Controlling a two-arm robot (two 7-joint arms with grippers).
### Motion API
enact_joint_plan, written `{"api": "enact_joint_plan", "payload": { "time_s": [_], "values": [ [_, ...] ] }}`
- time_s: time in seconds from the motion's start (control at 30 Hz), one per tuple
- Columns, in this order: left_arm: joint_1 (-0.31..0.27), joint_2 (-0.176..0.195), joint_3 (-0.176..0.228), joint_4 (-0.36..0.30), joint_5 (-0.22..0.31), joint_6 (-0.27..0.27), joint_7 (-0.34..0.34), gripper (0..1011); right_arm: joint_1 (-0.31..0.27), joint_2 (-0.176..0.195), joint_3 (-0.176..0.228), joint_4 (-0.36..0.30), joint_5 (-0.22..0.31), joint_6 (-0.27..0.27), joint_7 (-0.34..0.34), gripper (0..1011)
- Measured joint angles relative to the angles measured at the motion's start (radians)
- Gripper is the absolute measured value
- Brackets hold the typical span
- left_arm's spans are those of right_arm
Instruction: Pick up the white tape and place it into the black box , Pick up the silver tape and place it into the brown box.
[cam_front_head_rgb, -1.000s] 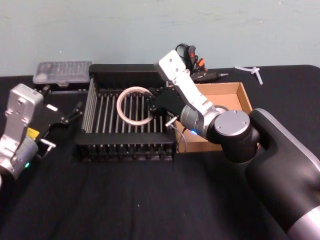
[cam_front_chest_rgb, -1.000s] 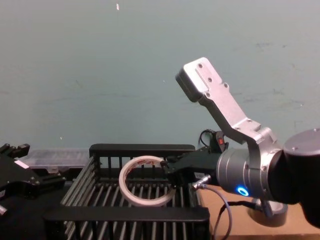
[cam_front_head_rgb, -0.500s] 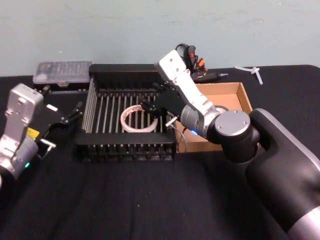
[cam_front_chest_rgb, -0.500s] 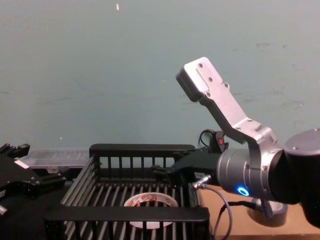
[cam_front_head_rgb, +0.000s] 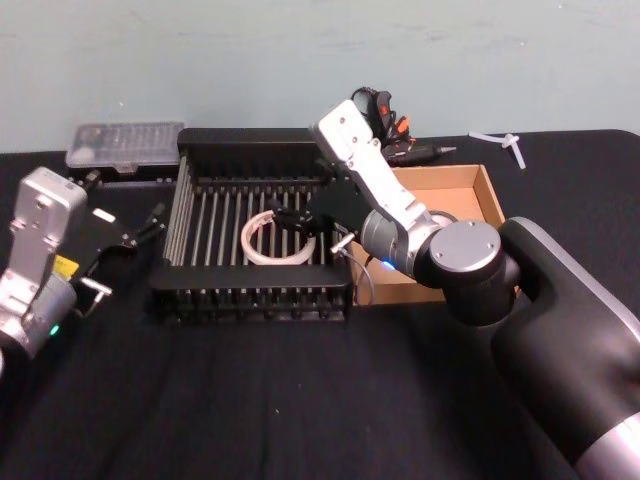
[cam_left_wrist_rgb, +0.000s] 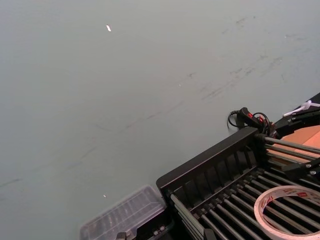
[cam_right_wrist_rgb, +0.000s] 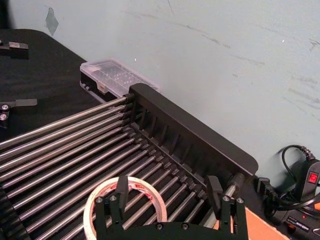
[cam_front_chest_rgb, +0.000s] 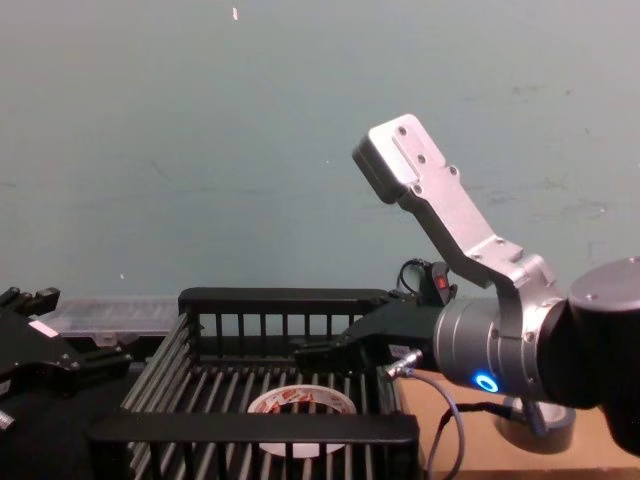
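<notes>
While the left gripper (cam_front_head_rgb: 150, 226) hangs parked above the black cloth beside the crate's left wall, whether spread or closed I cannot tell, the working right gripper (cam_right_wrist_rgb: 166, 196) hangs over the black box (cam_front_head_rgb: 250, 290) near its right rim, its two black fingers spread wide with nothing between them. Below it the white tape (cam_right_wrist_rgb: 125, 206) lies flat on the crate's barred floor, toward the right side, so the first half of the task looks done: the ring is in the box and let go. Next, I judge, comes the silver tape (cam_front_chest_rgb: 540, 430), which sits in the chest view against the tan card of the brown box (cam_front_head_rgb: 470, 185), partly hidden behind the right arm; whether it lies inside that box or just beside it cannot be told. If it is outside, the arm must lift clear of the crate's rim, swing right, and close across the thick roll. Of materials: the ring is thin, pale and glossy with red print; the crate is hard black plastic with long parallel bars and solid rims; the tray is matt cardboard with low walls. Farther off, at the table's back left, a clear plastic case (cam_front_head_rgb: 125, 143) lies against the crate's far corner.
</notes>
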Motion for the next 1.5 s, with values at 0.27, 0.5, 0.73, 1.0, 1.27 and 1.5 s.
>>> {"api": "enact_joint_plan", "payload": {
  "time_s": [0.27, 0.5, 0.73, 1.0, 1.27, 1.5],
  "values": [
    [0.000, 0.000, 0.000, 0.000, 0.000, 0.000, 0.000, 1001, -0.005, 0.000, 0.007, -0.008, 0.002, 0.000, 0.011, 1002],
    [0.000, 0.000, 0.000, 0.000, 0.000, 0.000, 0.000, 1001, -0.033, 0.011, 0.030, -0.075, 0.013, 0.008, 0.029, 1002],
    [0.000, 0.000, 0.000, 0.000, 0.000, 0.000, 0.000, 1001, -0.074, 0.039, 0.056, -0.174, 0.025, 0.020, 0.030, 1002],
    [0.000, 0.000, 0.000, 0.000, 0.000, 0.000, 0.000, 1001, -0.150, 0.091, 0.102, -0.294, 0.017, 0.028, -0.004, 1002],
    [0.000, 0.000, 0.000, 0.000, 0.000, 0.000, 0.000, 1001, -0.226, 0.128, 0.165, -0.367, -0.013, 0.017, -0.058, 1003],
    [0.000, 0.000, 0.000, 0.000, 0.000, 0.000, 0.000, 1001, -0.264, 0.145, 0.205, -0.368, -0.063, -0.012, -0.111, 1002]
  ]
}}
